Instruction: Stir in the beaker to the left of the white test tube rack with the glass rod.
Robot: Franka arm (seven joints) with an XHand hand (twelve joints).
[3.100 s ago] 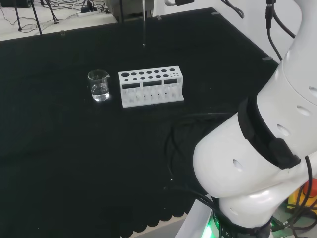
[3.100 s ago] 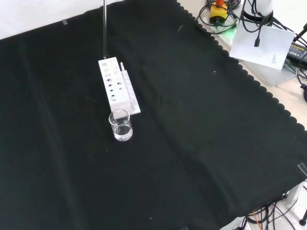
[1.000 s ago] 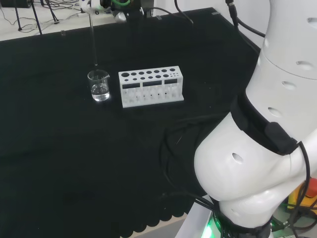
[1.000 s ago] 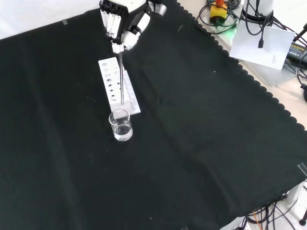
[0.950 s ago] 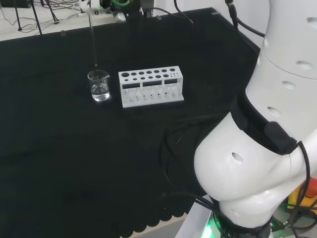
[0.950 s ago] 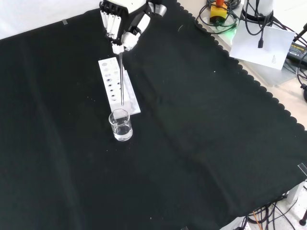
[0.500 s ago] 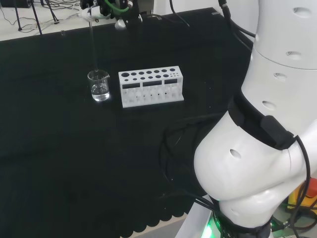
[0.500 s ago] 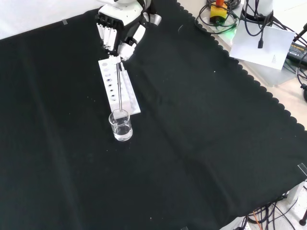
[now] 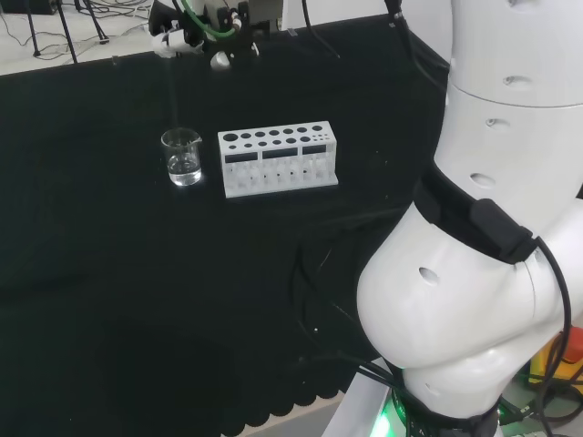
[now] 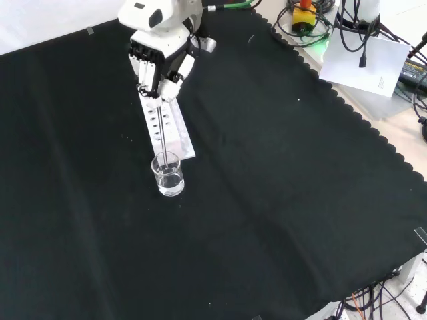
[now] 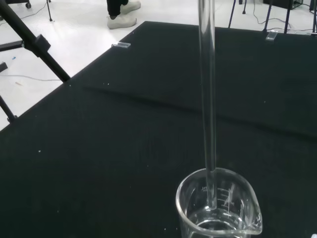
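A clear glass beaker [image 9: 183, 157] with a little clear liquid stands on the black cloth, just left of the white test tube rack [image 9: 278, 159] in the head view. In the front view the beaker [image 10: 167, 175] stands in front of the rack [image 10: 177, 133]. The hand [image 10: 159, 63] hangs over the beaker, fingers curled round the top of an upright glass rod [image 10: 162, 130]. The hand [image 9: 196, 27] and rod [image 9: 175, 91] are above the beaker. In the wrist view the rod [image 11: 208, 99] runs down into the beaker [image 11: 218, 210]; its tip is inside the rim, near the liquid.
The arm's big white links [image 9: 492, 228] stand at the head view's right. Beyond the cloth's scalloped edge in the front view lie cables, a white sheet [image 10: 367, 63] and a yellow device [image 10: 303, 17]. Black stand legs [image 11: 29, 44] rise from the floor beyond the bench.
The hand has come down and toward the beaker with the rod. The rod's tip, just above the beaker's rim a second ago, now sits inside the beaker.
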